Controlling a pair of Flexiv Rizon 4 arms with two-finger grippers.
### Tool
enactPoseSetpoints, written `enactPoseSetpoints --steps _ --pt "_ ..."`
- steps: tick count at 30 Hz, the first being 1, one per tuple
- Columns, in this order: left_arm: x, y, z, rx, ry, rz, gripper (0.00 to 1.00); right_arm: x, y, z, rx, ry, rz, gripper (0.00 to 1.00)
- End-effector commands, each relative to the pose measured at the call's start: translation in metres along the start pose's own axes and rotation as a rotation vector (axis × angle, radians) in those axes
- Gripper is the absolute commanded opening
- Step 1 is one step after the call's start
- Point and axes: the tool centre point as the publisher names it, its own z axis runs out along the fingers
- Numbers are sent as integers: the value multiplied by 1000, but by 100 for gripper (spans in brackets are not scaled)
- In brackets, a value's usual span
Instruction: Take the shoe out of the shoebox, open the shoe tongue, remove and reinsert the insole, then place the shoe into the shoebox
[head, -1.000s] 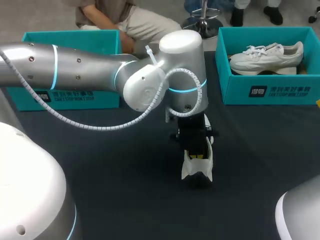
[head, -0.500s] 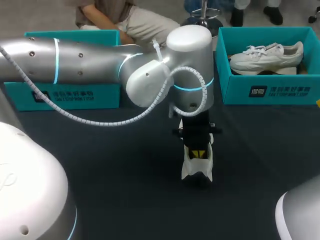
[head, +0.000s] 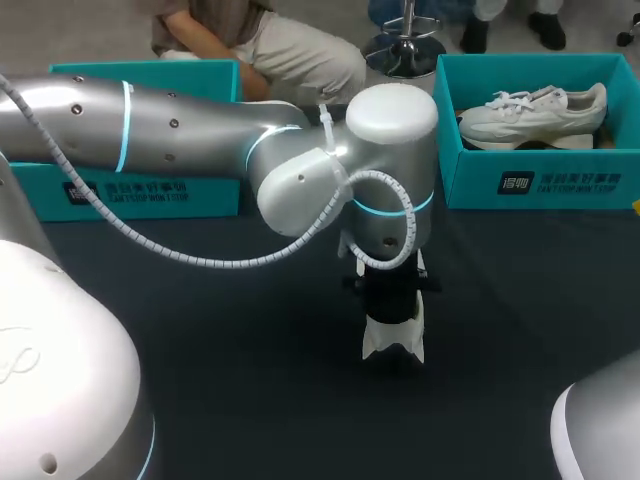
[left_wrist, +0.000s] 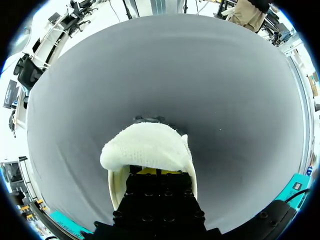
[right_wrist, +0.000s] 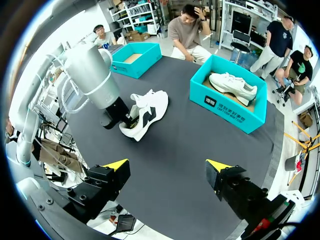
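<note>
Out wide on the left, the teal left shoebox (head: 140, 188) sits open on the dark table (head: 200, 350), well apart from the left claw (left_wrist: 152, 172), brown floor showing. The left arm (head: 170, 130) crosses in front of it and drops straight down at mid-table, and there's the left claw, buried in the mouth of the shoe (head: 393, 338). Clamped on something in there? I cannot tell: the black claw body and the shoe's upper cover it.

The shoe sits on the table outside both boxes. Its long axis runs away from the robot, with the flared near end poking out behind the claw and the rest ahead of it, largely hidden under the wrist from above. It's white, with a knit upper, a cream sole and a dark mark on its side.

Further right, well apart from both claws, the teal right shoebox (head: 540, 182) holds a second shoe (head: 535, 108), white and laced, lying along the box. Then the right claw (right_wrist: 167, 165) hangs released, spread wide, nothing between, the shoe well ahead of it.
</note>
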Motion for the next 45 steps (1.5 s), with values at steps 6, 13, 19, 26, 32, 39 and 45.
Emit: enactPoseSetpoints --steps 6,13,19,26,32,39,45 --pt "-8 4 25 -33 36 -20 0 -1 3 0 8 3 0 100" --pt "-5 9 2 -107 34 -24 0 -1 3 0 8 3 0 100" --pt "-2 18 -19 -169 26 -36 0 -1 3 0 8 3 0 100" --pt "-3 32 -25 -289 40 -71 0 -1 3 0 8 3 0 100" --pt "-7 38 -25 -361 38 -81 0 -1 3 0 8 3 0 100" --pt "-10 50 -26 -405 43 -94 0 -1 3 0 8 3 0 100" --pt "-10 62 -27 -436 47 -120 0 -1 3 0 8 3 0 100"
